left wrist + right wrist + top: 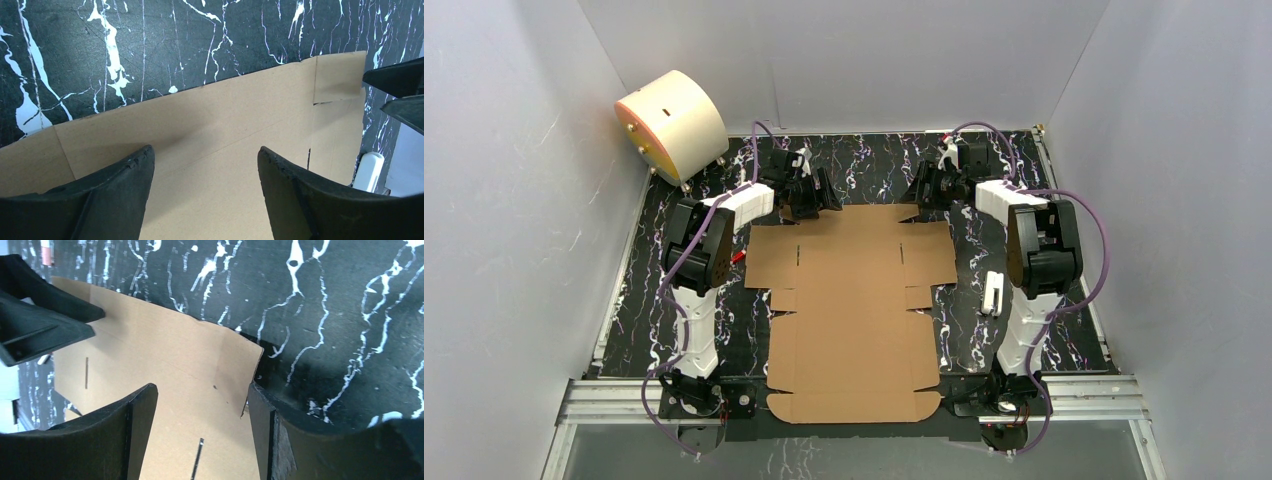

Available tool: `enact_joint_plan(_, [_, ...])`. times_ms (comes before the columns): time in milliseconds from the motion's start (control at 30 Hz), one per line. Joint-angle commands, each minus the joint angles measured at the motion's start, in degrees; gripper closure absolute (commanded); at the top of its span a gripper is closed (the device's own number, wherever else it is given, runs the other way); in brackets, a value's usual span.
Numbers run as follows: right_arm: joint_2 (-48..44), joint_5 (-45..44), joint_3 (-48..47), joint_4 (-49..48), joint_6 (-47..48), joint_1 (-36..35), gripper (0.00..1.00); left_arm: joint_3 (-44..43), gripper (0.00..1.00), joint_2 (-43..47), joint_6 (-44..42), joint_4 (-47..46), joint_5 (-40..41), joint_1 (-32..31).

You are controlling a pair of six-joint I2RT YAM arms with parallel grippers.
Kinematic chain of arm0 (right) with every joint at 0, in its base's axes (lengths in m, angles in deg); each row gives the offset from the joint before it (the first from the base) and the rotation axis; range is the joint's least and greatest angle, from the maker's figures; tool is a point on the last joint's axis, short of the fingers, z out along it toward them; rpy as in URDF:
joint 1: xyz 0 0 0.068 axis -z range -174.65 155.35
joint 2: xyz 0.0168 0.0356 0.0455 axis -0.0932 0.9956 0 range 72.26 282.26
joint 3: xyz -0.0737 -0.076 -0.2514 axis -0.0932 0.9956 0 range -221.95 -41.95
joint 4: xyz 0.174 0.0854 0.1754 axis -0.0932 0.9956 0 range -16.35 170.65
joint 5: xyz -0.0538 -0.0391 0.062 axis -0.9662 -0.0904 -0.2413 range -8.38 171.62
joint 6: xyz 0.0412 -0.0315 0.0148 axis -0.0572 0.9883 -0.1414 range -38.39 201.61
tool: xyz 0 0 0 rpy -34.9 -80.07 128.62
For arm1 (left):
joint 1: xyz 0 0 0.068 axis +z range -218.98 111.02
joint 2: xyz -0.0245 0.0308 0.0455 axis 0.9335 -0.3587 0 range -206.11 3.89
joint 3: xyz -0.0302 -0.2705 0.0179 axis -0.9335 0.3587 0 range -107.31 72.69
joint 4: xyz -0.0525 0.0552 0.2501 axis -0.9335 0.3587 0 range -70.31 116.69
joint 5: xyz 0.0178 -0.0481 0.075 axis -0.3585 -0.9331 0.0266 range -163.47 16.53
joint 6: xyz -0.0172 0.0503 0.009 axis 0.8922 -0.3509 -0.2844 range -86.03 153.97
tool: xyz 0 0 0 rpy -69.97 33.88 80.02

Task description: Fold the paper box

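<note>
Nothing folded yet: the paper box lies flat & open on the table btwn the arms, every flap and wall left to raise. The left gripper and right gripper sit at its far corners, both w/ jaws apart, gripping nothing. Top view gives the whole sheet; only the right wrist cam shows the far-right corner seemingly lifted off the marble btwn its fingers, while the left wrist cam shows flat card.
</note>
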Motion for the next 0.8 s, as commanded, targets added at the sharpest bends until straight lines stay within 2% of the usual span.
enact_joint_plan(0, [-3.9,4.4,-0.6,-2.9,-2.3,-1.4,0.26,1.2,0.27,-0.7,-0.1,2.2,0.4,-0.9])
enact_joint_plan(267, [-3.2,3.0,-0.8,-2.7,-2.5,-3.6,0.31,1.4,0.27,-1.3,-0.2,2.4,0.4,-1.0])
enact_joint_plan(767, [0.5,-4.0,-5.9,1.4,-0.5,-9.6,0.3,1.2,0.27,-1.5,0.0,2.4,0.2,-1.2])
